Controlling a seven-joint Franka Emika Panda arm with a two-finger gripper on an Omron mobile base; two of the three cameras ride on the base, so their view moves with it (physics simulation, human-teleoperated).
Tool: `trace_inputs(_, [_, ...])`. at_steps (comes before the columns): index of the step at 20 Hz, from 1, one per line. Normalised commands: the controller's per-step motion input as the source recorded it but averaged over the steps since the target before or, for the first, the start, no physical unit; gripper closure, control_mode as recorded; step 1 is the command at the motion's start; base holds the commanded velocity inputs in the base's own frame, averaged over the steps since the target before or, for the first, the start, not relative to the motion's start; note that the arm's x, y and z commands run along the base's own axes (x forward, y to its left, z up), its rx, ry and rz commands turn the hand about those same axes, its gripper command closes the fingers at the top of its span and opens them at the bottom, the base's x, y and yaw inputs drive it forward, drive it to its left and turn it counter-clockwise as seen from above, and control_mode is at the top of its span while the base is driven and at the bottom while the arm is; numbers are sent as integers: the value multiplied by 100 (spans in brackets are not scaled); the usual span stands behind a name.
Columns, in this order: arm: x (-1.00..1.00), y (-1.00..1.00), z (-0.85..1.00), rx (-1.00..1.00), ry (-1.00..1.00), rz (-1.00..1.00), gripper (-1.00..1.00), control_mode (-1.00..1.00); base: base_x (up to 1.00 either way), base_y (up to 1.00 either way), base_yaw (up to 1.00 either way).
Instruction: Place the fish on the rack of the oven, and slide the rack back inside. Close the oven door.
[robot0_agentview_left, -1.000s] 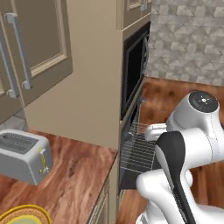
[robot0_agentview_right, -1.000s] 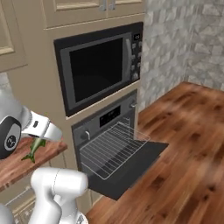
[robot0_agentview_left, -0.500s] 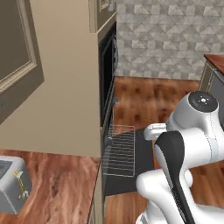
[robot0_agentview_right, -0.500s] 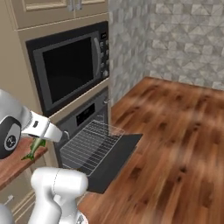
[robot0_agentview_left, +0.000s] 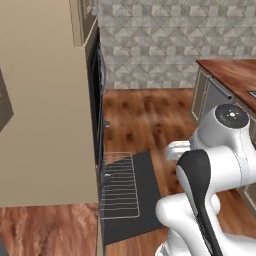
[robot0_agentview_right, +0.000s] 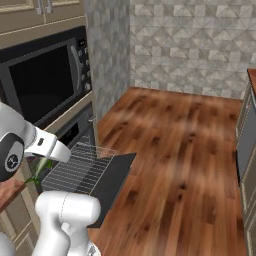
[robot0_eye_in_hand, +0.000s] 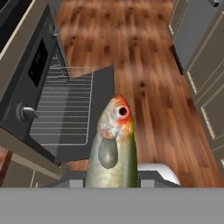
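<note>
One fish (robot0_eye_in_hand: 112, 148) held (fingers closed), one rack (robot0_eye_in_hand: 65, 107) out.

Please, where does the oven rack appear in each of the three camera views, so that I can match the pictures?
Left base view: the rack lies low, left of centre, pulled out over the open oven door.
Right base view: the rack is at lower left, beside the white arm.
Hand view: the rack is at left of centre, behind the fish.
Shared landmark: the dark oven door lying flat under the rack.
</note>
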Motion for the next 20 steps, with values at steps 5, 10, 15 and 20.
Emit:
trace_inputs(5, [0,0,0,0,0,0,100,100,27,16,-24])
trace_inputs(10, [9,14,-2,0,-2,-9,100,-100,0,0,0])
trace_inputs(15, [0,22,-4,0,1,-2,100,-100,0,0,0])
trace_inputs(20, [0,2,-3,0,0,0,100,-100,0,0,0])
